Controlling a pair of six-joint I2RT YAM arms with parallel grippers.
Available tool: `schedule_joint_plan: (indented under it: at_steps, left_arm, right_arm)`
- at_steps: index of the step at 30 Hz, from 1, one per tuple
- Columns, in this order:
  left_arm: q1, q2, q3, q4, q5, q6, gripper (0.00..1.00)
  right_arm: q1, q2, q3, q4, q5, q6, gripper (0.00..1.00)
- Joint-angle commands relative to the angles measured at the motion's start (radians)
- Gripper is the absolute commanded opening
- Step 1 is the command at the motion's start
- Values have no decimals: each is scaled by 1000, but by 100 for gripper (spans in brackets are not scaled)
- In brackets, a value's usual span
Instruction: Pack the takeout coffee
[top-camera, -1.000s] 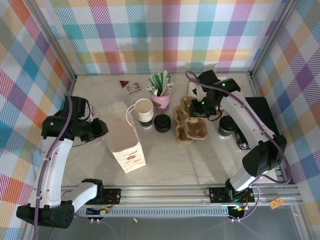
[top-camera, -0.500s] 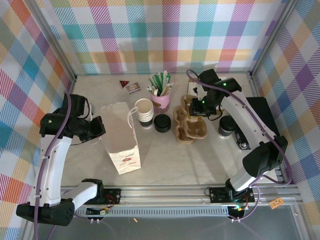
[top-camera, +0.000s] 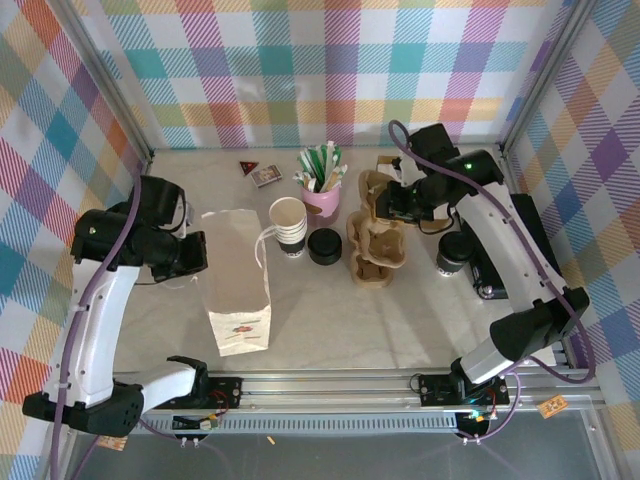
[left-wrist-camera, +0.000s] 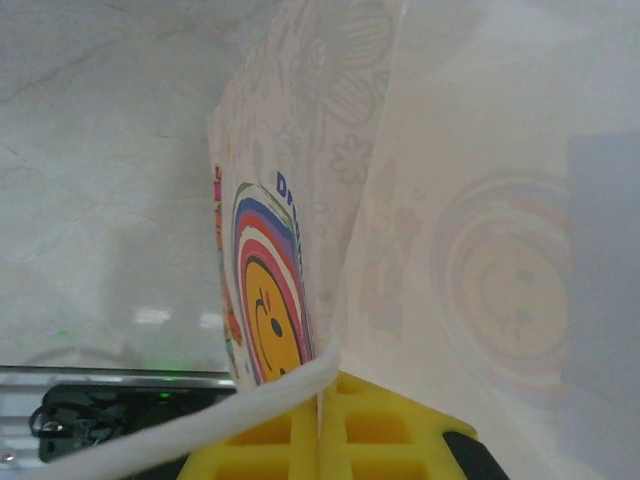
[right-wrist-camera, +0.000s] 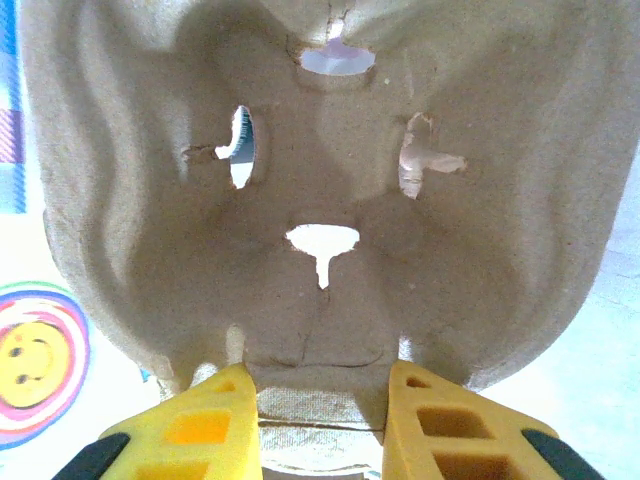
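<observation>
The takeout coffee (top-camera: 452, 251), a pale cup with a black lid, stands at the right beside a black box. My right gripper (top-camera: 387, 203) is behind and left of it, shut on a brown pulp cup carrier (top-camera: 378, 188) lifted off the table. In the right wrist view the carrier (right-wrist-camera: 320, 160) hangs between the yellow fingers (right-wrist-camera: 205, 425), which pinch its near rim. My left gripper (top-camera: 196, 256) is shut on the top left edge of the white paper bag (top-camera: 236, 285). The left wrist view shows the bag (left-wrist-camera: 420, 200) and its white handle clamped in the shut fingers (left-wrist-camera: 285, 440).
More pulp carriers (top-camera: 377, 252) lie stacked at the centre right. A stack of lidless cups (top-camera: 288, 226), a stack of black lids (top-camera: 325, 246) and a pink cup of stirrers (top-camera: 322, 185) stand to the right of the bag. Small packets (top-camera: 262, 174) lie at the back.
My right gripper has risen and pulled back with one carrier, lifting it off the stack. My left gripper has shifted the bag slightly toward the near edge and stood it straighter.
</observation>
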Motion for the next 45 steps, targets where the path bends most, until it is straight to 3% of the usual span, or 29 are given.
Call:
schedule_joint_plan:
  at_steps: [1, 12, 20, 31, 45]
  left_arm:
    - [-59, 28, 36, -101, -86, -38, 0]
    - [-360, 167, 97, -86, -252, -235, 0]
    - [-486, 258, 177, -30, -273, -340, 0]
    - [-594, 346, 216, 48, -281, -406, 0]
    - [-622, 370, 216, 136, -247, -462, 0]
  right_arm:
    - [-5, -34, 47, -20, -75, 55, 27]
    - [-5, -35, 170, -27, -183, 137, 26]
    - [-5, -38, 253, 10, -295, 230, 26]
    - [-5, -70, 283, 93, -432, 365, 25]
    - [15, -89, 254, 204, -499, 500, 24]
